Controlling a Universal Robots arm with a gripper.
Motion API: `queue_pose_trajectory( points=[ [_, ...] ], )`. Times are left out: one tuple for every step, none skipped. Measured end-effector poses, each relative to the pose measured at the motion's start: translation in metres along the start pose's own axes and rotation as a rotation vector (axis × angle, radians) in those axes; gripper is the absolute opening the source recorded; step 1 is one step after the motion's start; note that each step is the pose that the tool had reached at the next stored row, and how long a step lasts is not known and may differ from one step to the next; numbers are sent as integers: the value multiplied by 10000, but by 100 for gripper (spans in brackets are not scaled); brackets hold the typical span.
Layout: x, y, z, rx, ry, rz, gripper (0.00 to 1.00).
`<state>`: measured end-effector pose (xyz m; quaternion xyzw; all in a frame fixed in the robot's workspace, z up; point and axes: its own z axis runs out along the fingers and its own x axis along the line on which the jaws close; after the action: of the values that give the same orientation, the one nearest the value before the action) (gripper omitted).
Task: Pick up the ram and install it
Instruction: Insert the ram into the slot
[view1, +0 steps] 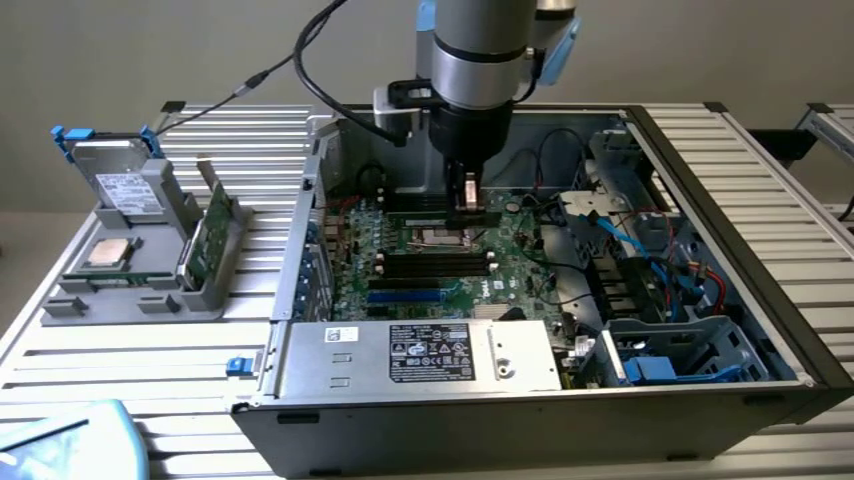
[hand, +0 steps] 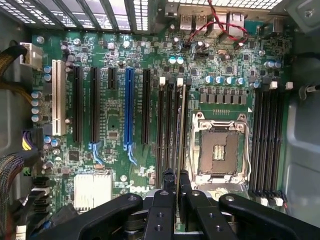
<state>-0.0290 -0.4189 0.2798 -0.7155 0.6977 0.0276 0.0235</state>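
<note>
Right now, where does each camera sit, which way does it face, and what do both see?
Exterior view: off the arm, raised, looking down into the open computer case; shows the arm and gripper.
Wrist view: on the wrist, looking down past the fingers at the motherboard; they grip the ram.
Shared: the motherboard and its processor socket.

We see a green motherboard (hand: 115, 125) with a slight sheen, black plastic memory slots (hand: 265, 140) and a shiny metal processor socket (hand: 220, 145) on it, matt black gripper (hand: 176, 181) over it, the ram (hand: 180, 130) a dull thin board, matt grey metal case (view1: 507, 435) around it.
</note>
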Motion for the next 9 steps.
queue_pose_trajectory(
  points=[
    [1, 0, 18, 0, 1, 0, 14],
    [3, 1, 36, 0, 0, 1, 14],
    [4, 1, 54, -2, 0, 1, 14],
    [5, 2, 72, -9, 1, 1, 14],
    [6, 3, 88, -19, 5, 2, 14],
    [7, 3, 102, -29, 11, 4, 14],
    [8, 4, 115, -47, 22, 6, 14],
    [9, 5, 125, -69, 39, 8, 14],
    [10, 5, 133, -92, 62, 9, 14]
  ],
)
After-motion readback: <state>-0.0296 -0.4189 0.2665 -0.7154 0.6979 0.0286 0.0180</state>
